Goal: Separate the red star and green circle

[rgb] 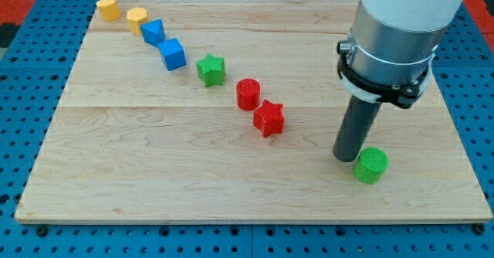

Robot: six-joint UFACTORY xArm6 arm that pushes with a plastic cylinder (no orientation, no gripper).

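Note:
The red star lies near the middle of the wooden board. The green circle lies at the view's lower right, well apart from the star. My tip rests on the board right at the green circle's left side, touching or nearly touching it, between the circle and the star.
A red circle sits just up-left of the red star. A green star, two blue blocks and two yellow blocks run in a diagonal line toward the top left. The board's right edge is near the green circle.

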